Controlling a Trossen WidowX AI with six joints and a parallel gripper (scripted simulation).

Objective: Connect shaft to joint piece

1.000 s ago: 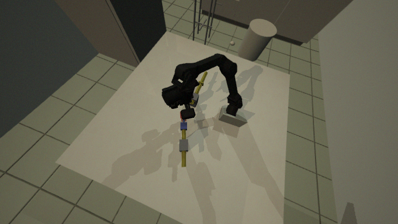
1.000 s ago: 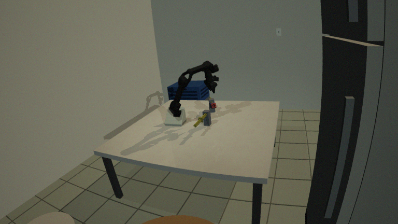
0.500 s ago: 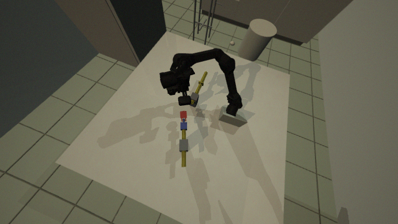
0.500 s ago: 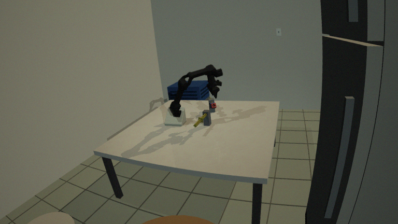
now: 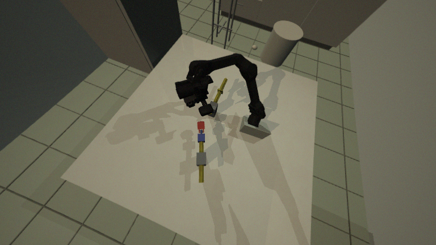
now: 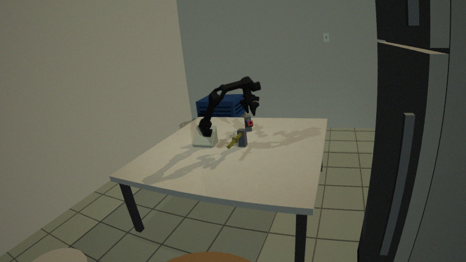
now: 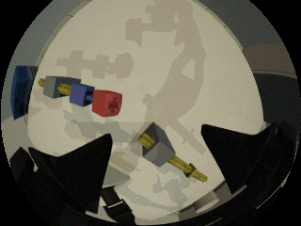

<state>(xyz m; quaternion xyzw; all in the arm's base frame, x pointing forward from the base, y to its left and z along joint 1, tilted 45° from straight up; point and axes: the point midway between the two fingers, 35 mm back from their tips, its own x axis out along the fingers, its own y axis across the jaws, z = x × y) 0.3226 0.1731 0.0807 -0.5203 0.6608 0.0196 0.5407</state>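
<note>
The jaws stand wide and empty above the worktop (image 5: 154,178) (image 6: 275,170) (image 7: 165,56). The red joint piece (image 5: 200,125) (image 6: 250,123) (image 7: 106,103), beyond the blue yoke (image 5: 201,137) (image 7: 82,95), probably swings lightly; grip its opposite flat sides, clear of the hinges.

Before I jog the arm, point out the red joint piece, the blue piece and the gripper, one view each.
Red joint piece (image 7: 103,103): wrist view, its side face.
Blue piece (image 5: 201,138): top view, its upper face.
Gripper (image 6: 249,112): exterior view, midway between its fingertips.
</note>
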